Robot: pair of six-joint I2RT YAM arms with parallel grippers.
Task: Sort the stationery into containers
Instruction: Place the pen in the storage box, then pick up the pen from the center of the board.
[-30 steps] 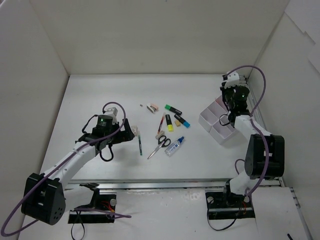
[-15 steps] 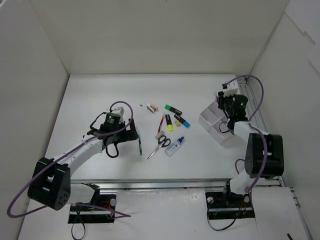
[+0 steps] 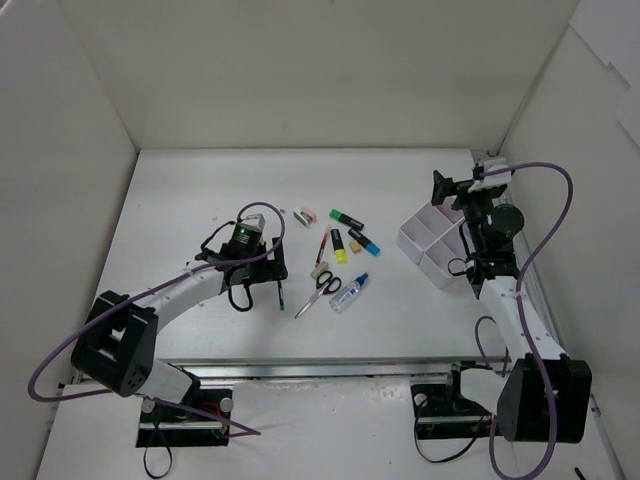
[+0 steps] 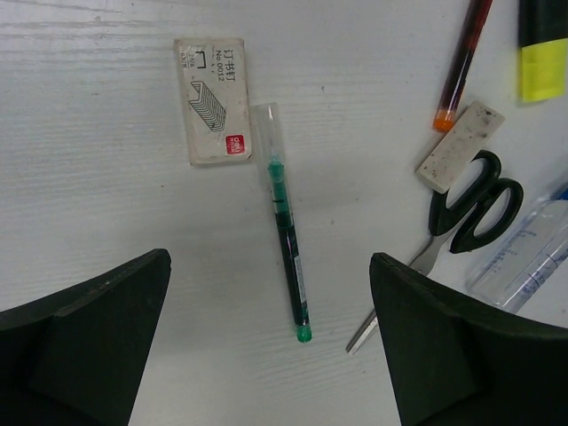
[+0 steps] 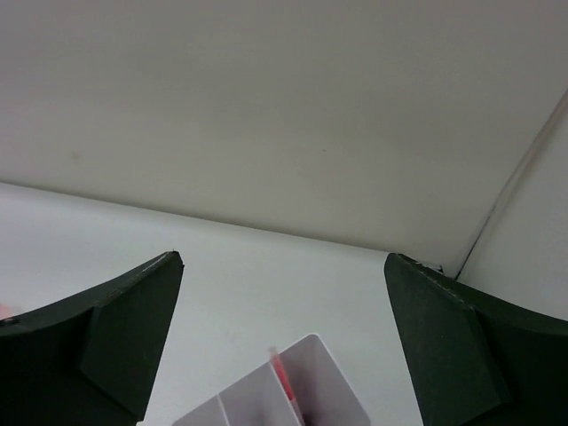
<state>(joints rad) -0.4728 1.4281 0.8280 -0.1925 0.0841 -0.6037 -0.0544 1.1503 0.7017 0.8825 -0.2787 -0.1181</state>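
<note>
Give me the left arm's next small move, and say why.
Probably lower the left gripper straight down and close on the green pen. In the left wrist view its jaws stand open, holding nothing, with the pen lying on the table between them. The staple box beside the pen's cap and the scissors lie near, so grip mid-barrel.

Looks like a robotics lab, specifically a closed-off test cell. Plain white panels (image 3: 300, 70) box in a white worktop (image 3: 180, 200) at the back and both sides. Two small robot arms, left (image 3: 170, 295) and right (image 3: 510, 300), stand on black base plates (image 3: 460, 405) at the near edge, beside an aluminium rail (image 3: 330, 368) — purple cables (image 3: 555, 220) loop loose, w/ bare wiring at the bases. On the worktop lie misc. stationery (image 3: 339, 246) and a white divided tray (image 3: 430, 240).
</note>
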